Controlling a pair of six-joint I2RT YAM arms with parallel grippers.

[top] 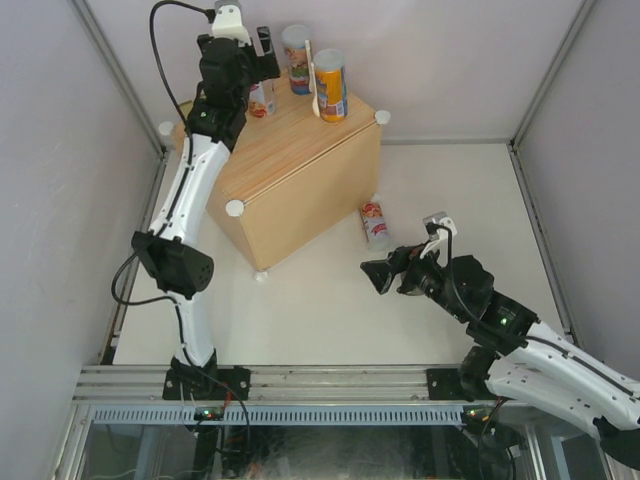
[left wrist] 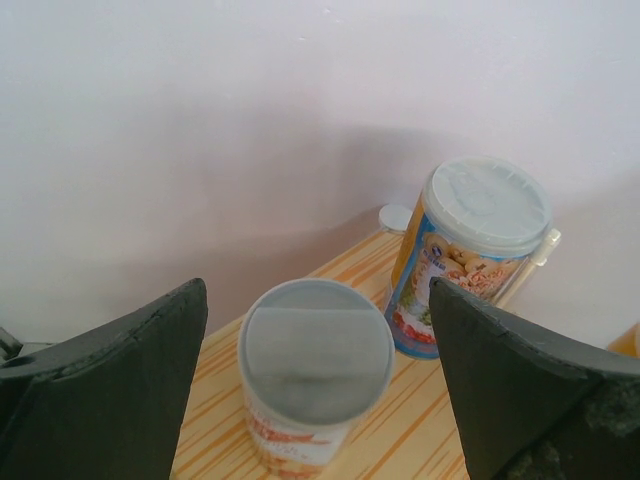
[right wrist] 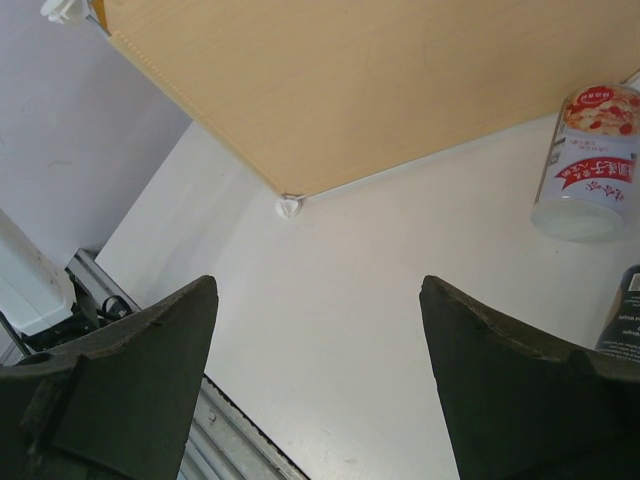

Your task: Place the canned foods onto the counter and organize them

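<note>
left tool [left wrist: 317, 300]: open, jaws wide, over the far-left part of the counter top. Both fingers [left wrist: 100, 390] stand clear of the can between them, with a gap on each side.
upright red-white can [left wrist: 315, 375]: grey lid, stands on the counter top between the left tool's fingers. Not gripped.
blue can [left wrist: 470, 250]: upright on the counter top, near its far edge. In the left wrist view it is behind and to the right of the upright red-white can, apart from it.
orange can [top: 331, 85]: upright on the counter top, just beside the blue can, toward the far-right corner.
counter [top: 300, 170]: light-wood box with white knobs [top: 235, 207] at its corners. It stands on the white floor [top: 330, 320], in the far-left part of the cell.
right tool [right wrist: 318, 285]: open, nothing between the jaws. Well above the white floor, in front of the counter and aimed toward its lower edge.
lying red-white can [right wrist: 590, 160]: on its side on the white floor, just beside the counter's near-right face. Ahead and to the right of the right tool, apart from it.
dark can [right wrist: 625, 310]: only a sliver at the right edge of the right wrist view, near the lying red-white can. Upright or lying: cannot tell.
</note>
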